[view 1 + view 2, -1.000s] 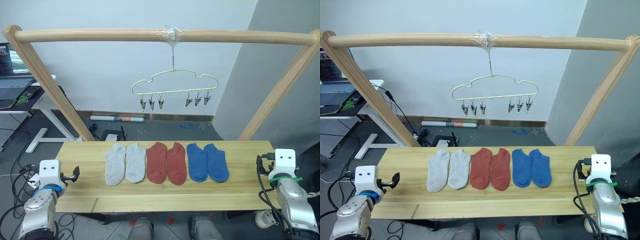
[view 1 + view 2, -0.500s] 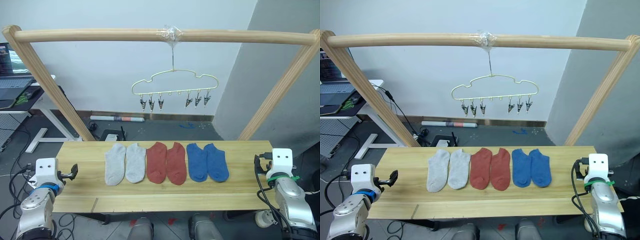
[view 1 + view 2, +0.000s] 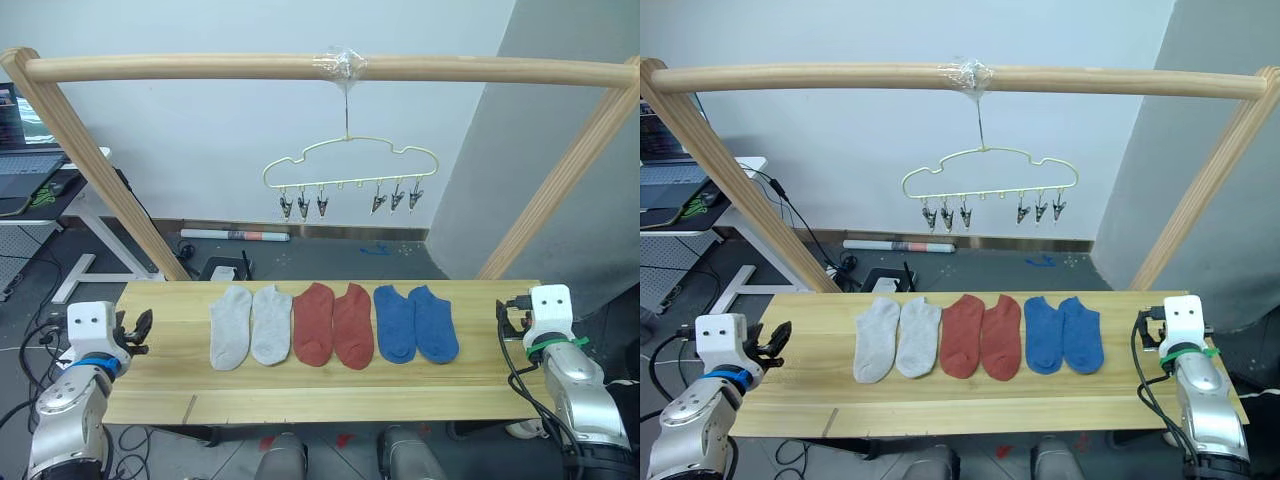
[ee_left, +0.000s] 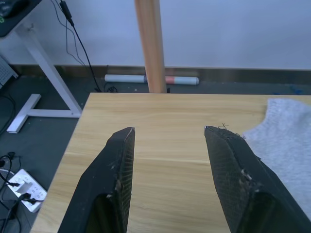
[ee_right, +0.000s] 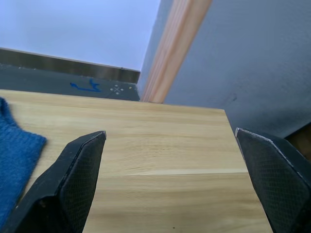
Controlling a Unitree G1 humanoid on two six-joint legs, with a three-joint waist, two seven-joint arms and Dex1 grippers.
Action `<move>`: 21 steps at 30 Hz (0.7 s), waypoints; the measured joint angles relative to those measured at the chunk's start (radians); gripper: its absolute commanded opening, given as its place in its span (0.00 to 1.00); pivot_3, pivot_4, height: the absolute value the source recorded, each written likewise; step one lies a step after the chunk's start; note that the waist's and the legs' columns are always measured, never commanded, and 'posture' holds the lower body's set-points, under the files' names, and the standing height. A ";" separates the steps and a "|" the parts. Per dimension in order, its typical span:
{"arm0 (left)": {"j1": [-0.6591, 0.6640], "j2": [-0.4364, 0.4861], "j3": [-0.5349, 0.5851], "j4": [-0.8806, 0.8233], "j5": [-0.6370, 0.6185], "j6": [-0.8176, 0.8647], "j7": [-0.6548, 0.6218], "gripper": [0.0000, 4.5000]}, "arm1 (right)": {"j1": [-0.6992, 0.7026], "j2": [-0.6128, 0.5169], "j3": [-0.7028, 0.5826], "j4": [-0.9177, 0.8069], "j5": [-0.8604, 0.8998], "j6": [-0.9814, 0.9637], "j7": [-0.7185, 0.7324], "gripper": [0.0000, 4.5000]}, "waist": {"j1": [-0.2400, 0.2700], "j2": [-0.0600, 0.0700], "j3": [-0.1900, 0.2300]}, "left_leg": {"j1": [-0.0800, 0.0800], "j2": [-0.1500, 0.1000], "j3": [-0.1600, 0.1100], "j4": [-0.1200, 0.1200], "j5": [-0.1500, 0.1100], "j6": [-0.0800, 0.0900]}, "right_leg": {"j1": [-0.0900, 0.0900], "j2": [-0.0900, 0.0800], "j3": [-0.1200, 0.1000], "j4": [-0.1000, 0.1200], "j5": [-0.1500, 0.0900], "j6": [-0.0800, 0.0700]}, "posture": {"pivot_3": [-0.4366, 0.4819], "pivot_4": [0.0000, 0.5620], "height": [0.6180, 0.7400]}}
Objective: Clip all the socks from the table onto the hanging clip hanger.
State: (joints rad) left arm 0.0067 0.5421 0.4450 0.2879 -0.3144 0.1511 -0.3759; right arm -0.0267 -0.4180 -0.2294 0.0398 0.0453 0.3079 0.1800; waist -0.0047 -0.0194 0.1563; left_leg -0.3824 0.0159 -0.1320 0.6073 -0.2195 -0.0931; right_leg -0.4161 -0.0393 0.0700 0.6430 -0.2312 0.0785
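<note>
Socks: six flat in a row mid-desk (image 3: pixel 480 395), grey pair (image 3: pixel 250 325), rust pair (image 3: pixel 333 324), blue pair (image 3: pixel 416 322); laid apart for single picks.
Clip hanger (image 3: pixel 349 170): hooked on wooden bar (image 3: pixel 200 69) above, clips bare.
Left hand (image 4: pixel 167 160): half open, at desk's left end, just beside grey sock.
Right hand (image 5: pixel 170 165): spread wide, at right end, empty.

Wooden bar (image 3: pixel 200 69) on slanted posts; laptop (image 3: pixel 22 170) on side desk (image 3: pixel 45 205).

The place looks like a robotics lab or test room: a wooden frame (image 3: pixel 330 68) stands as a rig, cables (image 3: pixel 800 235) trail over the grey floor, and a laptop (image 3: pixel 25 175) sits on a side desk.
</note>
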 measured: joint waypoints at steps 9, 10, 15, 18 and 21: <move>-0.072 -0.112 -0.155 -0.311 0.032 0.096 0.058 0.55 | -0.150 -0.086 0.179 -0.124 0.106 -0.031 0.373 1.00 | -0.002 -0.001 0.004 | 0.000 0.000 -0.001 0.001 0.000 0.000 | 0.001 0.000 0.000 0.000 0.000 0.000 | 0.55 0.23 1.00; -0.105 -0.141 -0.184 -0.337 0.042 0.103 0.077 0.55 | -0.176 -0.080 0.199 -0.135 0.132 -0.031 0.413 1.00 | 0.001 -0.001 0.004 | -0.001 -0.001 -0.002 0.001 0.000 0.000 | 0.002 0.001 0.000 0.000 0.001 0.001 | 0.55 0.23 1.00; -0.239 -0.244 -0.317 -0.392 0.102 0.100 0.134 0.55 | -0.283 -0.051 0.254 -0.180 0.214 -0.003 0.511 1.00 | 0.000 -0.002 0.004 | -0.001 -0.001 -0.002 0.001 0.000 0.000 | 0.003 0.001 0.000 -0.001 0.001 0.002 | 0.55 0.24 1.00; -0.316 -0.318 -0.368 -0.320 0.146 0.076 0.178 0.55 | -0.331 -0.026 0.265 -0.166 0.234 0.022 0.522 1.00 | 0.000 -0.002 0.006 | 0.000 -0.001 -0.002 0.001 0.000 0.000 | 0.003 0.001 0.000 -0.001 0.001 0.002 | 0.53 0.27 1.00; -0.378 -0.365 -0.377 -0.226 0.179 0.033 0.222 0.55 | -0.356 -0.010 0.283 -0.178 0.254 0.044 0.538 1.00 | -0.003 -0.002 0.007 | 0.000 -0.001 -0.002 0.001 0.000 0.000 | 0.003 0.001 0.000 -0.001 0.001 0.002 | 0.52 0.28 1.00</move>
State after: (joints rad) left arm -0.3711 0.1773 0.0676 0.0617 -0.1353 0.1842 -0.1537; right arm -0.3827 -0.4277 0.0540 -0.1382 0.2992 0.3517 0.7179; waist -0.0076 -0.0216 0.1633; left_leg -0.3828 0.0147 -0.1342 0.6086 -0.2194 -0.0931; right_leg -0.4135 -0.0381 0.0699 0.6419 -0.2304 0.0805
